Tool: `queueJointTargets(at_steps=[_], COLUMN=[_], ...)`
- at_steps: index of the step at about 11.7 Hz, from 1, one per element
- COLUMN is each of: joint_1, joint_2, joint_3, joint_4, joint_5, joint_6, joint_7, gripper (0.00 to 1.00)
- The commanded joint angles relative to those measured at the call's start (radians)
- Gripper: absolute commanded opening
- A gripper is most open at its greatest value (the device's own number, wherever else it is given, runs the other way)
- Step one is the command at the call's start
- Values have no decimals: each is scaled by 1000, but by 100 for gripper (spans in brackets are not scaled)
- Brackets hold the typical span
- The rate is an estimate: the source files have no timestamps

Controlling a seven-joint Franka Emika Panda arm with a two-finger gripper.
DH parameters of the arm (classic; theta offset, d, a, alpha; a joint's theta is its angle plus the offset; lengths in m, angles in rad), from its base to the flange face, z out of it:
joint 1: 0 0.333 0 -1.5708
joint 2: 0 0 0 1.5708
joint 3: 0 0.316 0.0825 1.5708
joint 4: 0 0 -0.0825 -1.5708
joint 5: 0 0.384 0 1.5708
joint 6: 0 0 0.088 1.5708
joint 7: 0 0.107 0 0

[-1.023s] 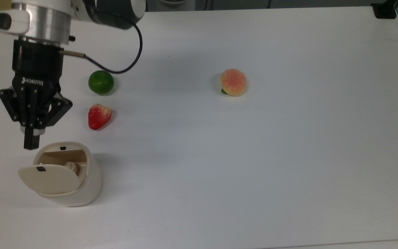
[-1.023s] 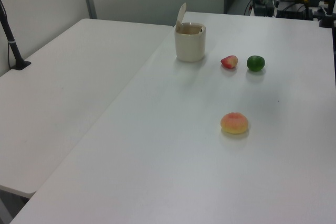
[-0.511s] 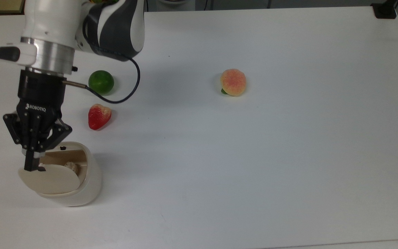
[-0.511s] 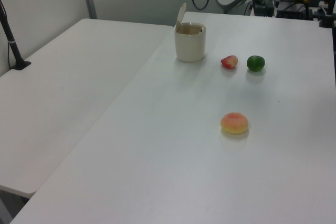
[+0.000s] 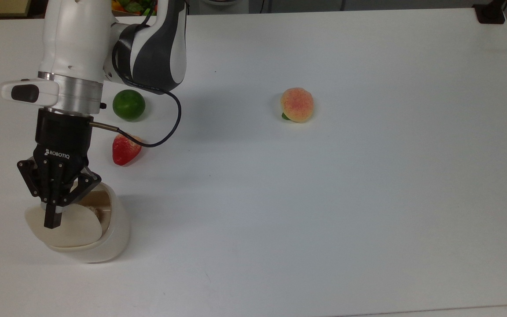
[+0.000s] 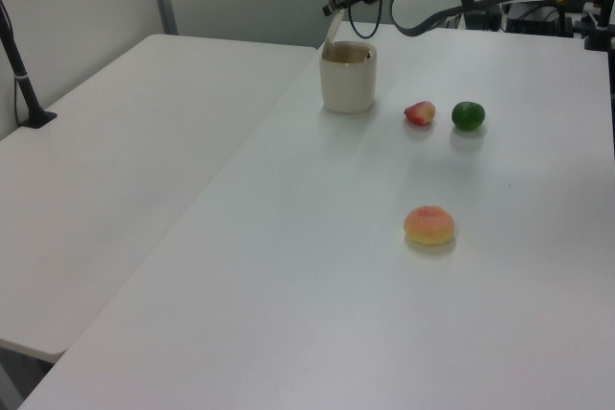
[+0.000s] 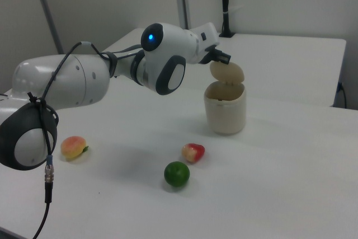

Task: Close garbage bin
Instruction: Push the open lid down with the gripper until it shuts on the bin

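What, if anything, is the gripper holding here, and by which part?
Nothing is held. The gripper is shut with nothing clamped; its tip sits at the raised lid of the garbage bin, near the lid's top edge.

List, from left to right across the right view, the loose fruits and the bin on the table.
Peach → lime → strawberry → bin.
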Motion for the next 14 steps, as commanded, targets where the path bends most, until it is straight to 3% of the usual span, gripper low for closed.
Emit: queueJointTargets(at_steps=[1,5,14], joint_1=[0,-3,-17], joint_2=[-73,-134,-150], joint_3=[-3,0,10], joint_4=[-113,-227,-228], joint_5=[-19,-21,-42], joint_6=[2,-27,-242], joint_7=[7,5,-21], gripper=[0,0,0])
